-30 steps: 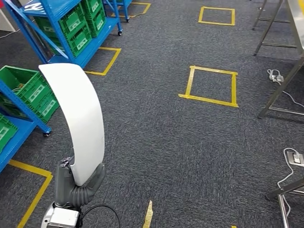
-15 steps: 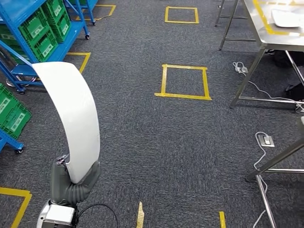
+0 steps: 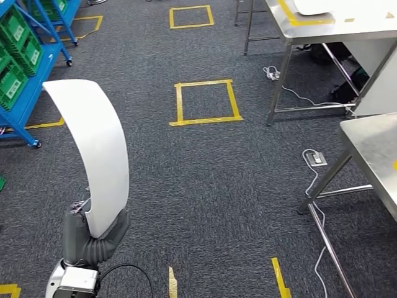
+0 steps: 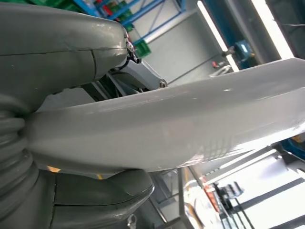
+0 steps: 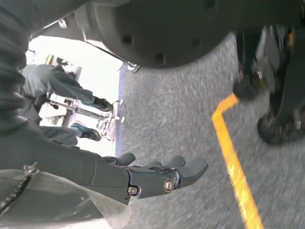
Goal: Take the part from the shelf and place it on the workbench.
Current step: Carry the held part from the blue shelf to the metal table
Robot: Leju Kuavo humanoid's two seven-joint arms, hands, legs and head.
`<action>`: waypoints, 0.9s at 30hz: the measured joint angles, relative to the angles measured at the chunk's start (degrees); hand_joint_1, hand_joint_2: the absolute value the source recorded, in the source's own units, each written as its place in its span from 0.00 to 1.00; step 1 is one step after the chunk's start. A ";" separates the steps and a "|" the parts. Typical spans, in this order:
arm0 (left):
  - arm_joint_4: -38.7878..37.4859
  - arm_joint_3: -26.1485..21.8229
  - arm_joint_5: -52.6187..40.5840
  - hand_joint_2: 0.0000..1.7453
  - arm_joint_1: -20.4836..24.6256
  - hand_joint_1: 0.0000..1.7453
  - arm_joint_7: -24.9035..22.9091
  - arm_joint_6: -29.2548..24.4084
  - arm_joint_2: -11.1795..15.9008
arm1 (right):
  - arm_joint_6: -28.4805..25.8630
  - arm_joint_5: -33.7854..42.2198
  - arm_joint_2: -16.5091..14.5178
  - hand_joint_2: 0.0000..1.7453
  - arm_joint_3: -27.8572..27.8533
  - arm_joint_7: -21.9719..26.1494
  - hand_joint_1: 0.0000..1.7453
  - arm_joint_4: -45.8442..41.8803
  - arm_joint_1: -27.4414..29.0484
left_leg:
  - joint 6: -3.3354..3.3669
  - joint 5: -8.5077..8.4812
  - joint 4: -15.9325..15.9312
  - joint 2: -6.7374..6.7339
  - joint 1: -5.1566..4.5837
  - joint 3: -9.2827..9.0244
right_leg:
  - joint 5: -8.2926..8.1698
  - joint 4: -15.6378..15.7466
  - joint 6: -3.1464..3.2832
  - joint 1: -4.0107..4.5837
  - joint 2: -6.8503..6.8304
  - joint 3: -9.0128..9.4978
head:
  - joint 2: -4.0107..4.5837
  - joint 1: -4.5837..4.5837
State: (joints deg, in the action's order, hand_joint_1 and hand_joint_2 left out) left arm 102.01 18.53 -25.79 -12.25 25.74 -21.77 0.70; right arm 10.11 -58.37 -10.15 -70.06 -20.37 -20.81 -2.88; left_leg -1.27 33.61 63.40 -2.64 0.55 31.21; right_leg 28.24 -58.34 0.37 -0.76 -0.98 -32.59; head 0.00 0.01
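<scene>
1. Floor (image 3: 196, 186): dark grey carpet marked with yellow tape squares, one square (image 3: 206, 102) at about 12 o'clock from the robot.
2. Worktop (image 3: 374, 149): a bare steel surface at 3 o'clock in the head view. A second steel worktop (image 3: 327, 28) stands at 1 o'clock and carries a white item at its far edge, too cropped to identify. Judgement: one of these is the destination; I cannot tell which.
3. Shelf (image 3: 28, 74): blue racking with green crates (image 3: 12, 46) at 10 o'clock, well apart from the part.
4. Part (image 3: 93, 149): a long, curved white panel, held upright at 8 o'clock in the head view and arching up and over toward the shelf side. It is off the shelf and not yet on any worktop.
5. Handling judgement: the shell looks thin, rigid and light, with a glossy, probably slippery face. Held at one end, the long free span would lever against the grip, so a firm hold across the lower edge suits it. It looks prone to scuffing and should be set down gently.
6. Left hand (image 3: 91, 239): clamped on the lower end of the part; the wrist view shows the thumb (image 4: 100, 195) on one face and the fingers (image 4: 140, 76) on the other.
7. Right hand (image 5: 158, 176): hangs over the carpet, fingers extended and holding nothing.
8. Cables and a socket block (image 3: 318, 158) lie on the floor beside the worktop legs, a possible trip risk.
</scene>
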 joint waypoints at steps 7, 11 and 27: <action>0.00 -0.53 -0.33 1.00 -0.08 1.00 -0.03 -0.01 0.02 | -0.67 -0.55 -0.01 1.00 -0.63 0.00 0.00 0.01 0.07 | 2.14 -3.08 1.81 4.35 -0.86 2.08 | -0.12 -0.02 0.61 0.79 5.33 0.32 | 0.00 0.03; 0.00 -0.63 -0.70 1.00 -0.05 1.00 -0.04 -0.06 -0.01 | -0.68 -0.95 -0.08 1.00 -0.71 0.02 0.00 0.03 -0.03 | 2.95 -5.08 -5.34 7.11 -1.20 -0.54 | -0.58 0.02 -0.28 0.45 7.74 -0.59 | 0.00 0.26; -0.09 -0.98 -3.01 1.00 1.32 1.00 -1.12 0.29 -0.30 | -1.98 -4.49 0.30 1.00 -0.74 0.05 0.00 0.84 -0.39 | 1.18 -4.55 -6.24 -3.37 -0.79 -1.73 | 0.26 0.18 -1.26 0.08 -2.00 0.12 | 0.00 -0.12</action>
State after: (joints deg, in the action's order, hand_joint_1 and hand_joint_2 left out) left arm 101.92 17.55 -28.80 -10.93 24.62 -21.48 0.40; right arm 8.13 -62.85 -9.85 -70.79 -20.32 -19.97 -3.27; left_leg -0.09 29.06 57.16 -6.01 -0.24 29.48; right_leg 28.50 -58.17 -0.89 -0.68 -2.97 -32.47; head 0.00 -0.11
